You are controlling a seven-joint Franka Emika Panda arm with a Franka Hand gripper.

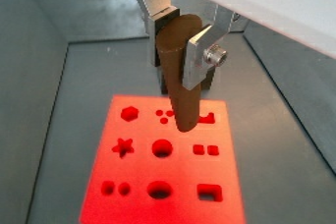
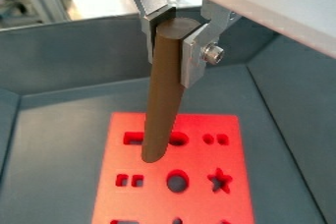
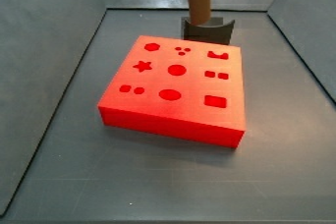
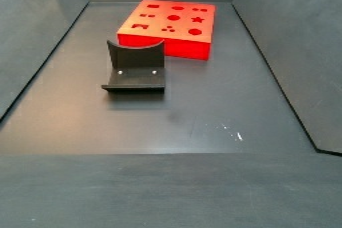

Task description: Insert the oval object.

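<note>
I see even, soft overhead light. The red block (image 1: 160, 159) glows oversaturated in both wrist views, its edges bleeding. The gripper (image 2: 176, 33), clamping the oval object (image 2: 160, 95), looks slightly soft up close. A small glare speck marks the floor (image 4: 235, 132).

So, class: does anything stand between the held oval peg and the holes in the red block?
Nothing visible does. The tool holds the oval peg upright above the red block, with only open air below its tip in both wrist views.
</note>
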